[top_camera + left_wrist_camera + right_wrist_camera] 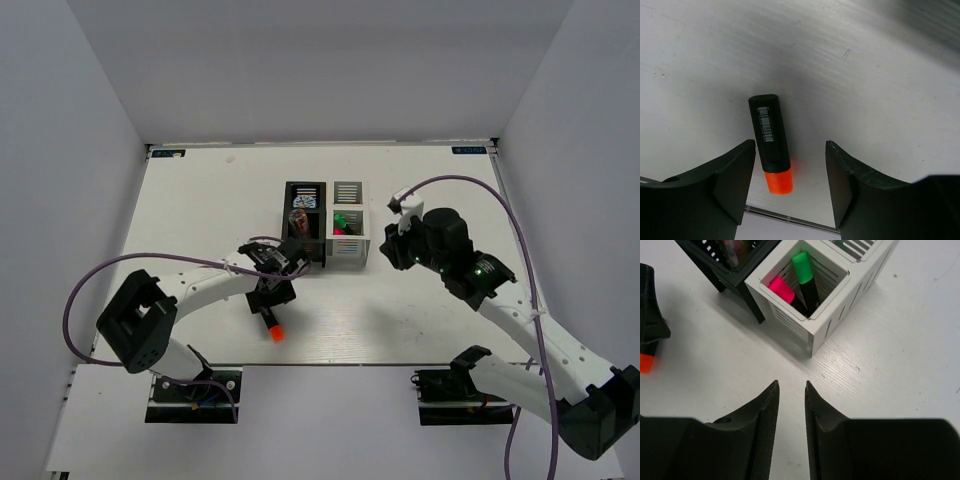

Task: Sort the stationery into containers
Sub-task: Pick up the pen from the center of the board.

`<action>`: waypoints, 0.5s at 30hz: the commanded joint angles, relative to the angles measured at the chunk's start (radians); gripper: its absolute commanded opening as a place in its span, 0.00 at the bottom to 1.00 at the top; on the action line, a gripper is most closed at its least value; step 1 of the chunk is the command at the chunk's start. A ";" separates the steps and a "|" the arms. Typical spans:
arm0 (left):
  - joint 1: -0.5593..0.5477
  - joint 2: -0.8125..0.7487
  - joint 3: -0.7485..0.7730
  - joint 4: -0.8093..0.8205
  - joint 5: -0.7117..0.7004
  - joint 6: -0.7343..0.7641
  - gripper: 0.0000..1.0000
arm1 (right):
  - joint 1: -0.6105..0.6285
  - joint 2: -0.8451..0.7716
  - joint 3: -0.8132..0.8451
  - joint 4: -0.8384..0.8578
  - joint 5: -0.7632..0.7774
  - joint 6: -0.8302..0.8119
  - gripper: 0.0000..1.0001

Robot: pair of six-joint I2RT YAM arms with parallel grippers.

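Straddles orange highlighter (770, 137) w/ L gripper (790, 147), jaws wide, one each side, no contact yet; prob. lined up to grab. Finds it flat on table (880, 90), not in any bin. Holds R gripper (791, 387) nearly closed, empty, nr white bin (830, 325) w/ pink highlighter (782, 290), green highlighter (805, 275) inside.

White wood-grain table (200, 200) between plain pale grey walls (320, 60)
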 commanded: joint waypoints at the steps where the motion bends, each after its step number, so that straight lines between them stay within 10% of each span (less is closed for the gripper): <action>1: -0.003 -0.007 -0.014 -0.009 -0.002 -0.072 0.68 | -0.015 -0.031 -0.032 -0.016 0.003 0.040 0.30; 15: -0.001 0.017 -0.152 0.106 0.028 -0.132 0.63 | -0.066 -0.048 -0.100 0.004 -0.029 0.090 0.32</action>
